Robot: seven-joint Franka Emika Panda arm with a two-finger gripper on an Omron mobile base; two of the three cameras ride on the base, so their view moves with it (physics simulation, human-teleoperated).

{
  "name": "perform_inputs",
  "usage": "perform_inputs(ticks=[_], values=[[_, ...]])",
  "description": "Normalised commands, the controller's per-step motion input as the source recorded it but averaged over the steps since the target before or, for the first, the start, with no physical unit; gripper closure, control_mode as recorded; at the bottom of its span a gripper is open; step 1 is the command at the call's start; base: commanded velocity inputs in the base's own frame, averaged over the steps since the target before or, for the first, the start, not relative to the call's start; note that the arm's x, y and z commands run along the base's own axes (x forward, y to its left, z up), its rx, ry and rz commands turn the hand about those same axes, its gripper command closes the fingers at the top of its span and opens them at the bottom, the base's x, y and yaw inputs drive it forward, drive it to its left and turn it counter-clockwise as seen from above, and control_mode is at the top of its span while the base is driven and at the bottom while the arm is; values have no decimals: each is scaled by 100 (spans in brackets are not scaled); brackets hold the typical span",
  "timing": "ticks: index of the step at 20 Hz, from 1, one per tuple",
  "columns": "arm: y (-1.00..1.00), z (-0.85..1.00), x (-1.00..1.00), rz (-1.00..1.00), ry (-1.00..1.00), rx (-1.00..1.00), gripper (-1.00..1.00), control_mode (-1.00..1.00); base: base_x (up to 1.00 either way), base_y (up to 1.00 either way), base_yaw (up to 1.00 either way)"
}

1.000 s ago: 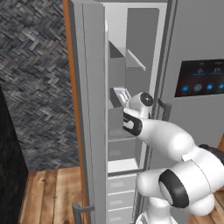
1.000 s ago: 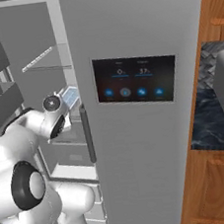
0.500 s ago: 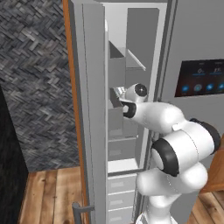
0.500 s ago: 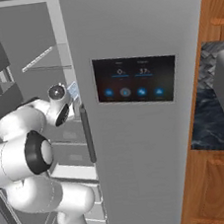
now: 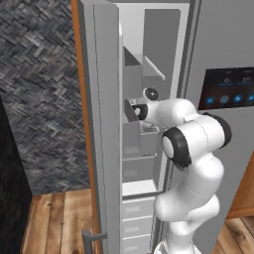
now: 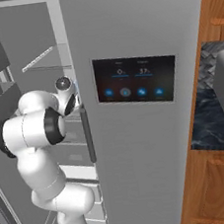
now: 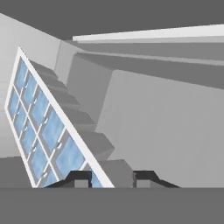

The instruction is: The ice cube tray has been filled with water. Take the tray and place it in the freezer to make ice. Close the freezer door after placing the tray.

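Tray position: the ice cube tray (image 7: pixel 41 127) is in the hand view, canted diagonally, its lower end running down between the two finger tips; the arm reaches it into the freezer (image 5: pixel 144 64) at mid height, above the lower drawers.
Gripper: the gripper (image 7: pixel 112 178) has its jaws drawn close together, and from the way the tray's end sits at the fingertips it looks pinched on that short end, though the contact itself is hidden at the picture's bottom edge.
Water: the water (image 7: pixel 52 129) fills the pale-blue cells, two wide.
Handling: I judge the tray light but stiff plastic; the load is liquid, so any tilt or jerk may spill it. A hold on one short end leaves the long body cantilevered, so it may sag or swing.
Where to hold: the rim at the end, clear of the cells, keeping the tray level before it goes down on a shelf.
Freezer door: the freezer door (image 5: pixel 101 124) stands wide open, edge-on in the left base view.
Display panel: the dark panel (image 6: pixel 135 79) is on the other door, shut.
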Motion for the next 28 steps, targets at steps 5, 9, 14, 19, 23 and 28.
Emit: perform_inputs(ticks=[5, 9, 14, 19, 23, 28], values=[[14, -43, 74, -4, 0, -1, -100, -100, 0, 0, 0], [12, -57, 73, -4, -1, -3, -100, -100, 0, 0, 0], [11, -69, 58, -4, -5, -7, -100, -100, 0, 0, 0], [9, -76, 19, -7, -7, -10, -100, -100, 0, 0, 0], [0, -40, -83, -9, -1, -2, -100, -100, 0, 0, 0], [-9, 4, -100, -13, 0, 1, -100, -100, 0, 0, 0]])
